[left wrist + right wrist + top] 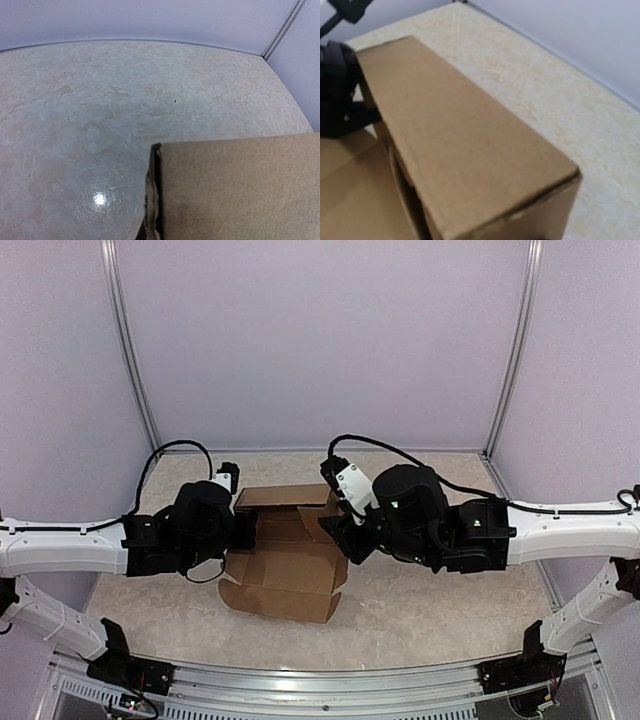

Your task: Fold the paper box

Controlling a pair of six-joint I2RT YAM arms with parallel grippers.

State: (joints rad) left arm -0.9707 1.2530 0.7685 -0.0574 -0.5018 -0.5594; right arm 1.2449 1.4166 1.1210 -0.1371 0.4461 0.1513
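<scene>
The paper box (285, 565) is brown cardboard lying mid-table, partly folded, with a flat flap spread toward the near edge and a raised long panel at the back. My left gripper (248, 528) is at its left end, shut, apparently on a cardboard wall. Its fingers are hidden under the paper box (240, 190) in the left wrist view. My right gripper (338, 532) is at the right end, part open. The folded paper box (465, 150) fills the right wrist view and hides those fingers. The left gripper's black body (337, 90) shows at the far end.
The box rests on a beige mottled tabletop (440, 600). Lilac walls with metal posts (130, 350) close in the back and sides. Black cables (400, 452) loop over both arms. A metal rail (320, 690) runs along the near edge.
</scene>
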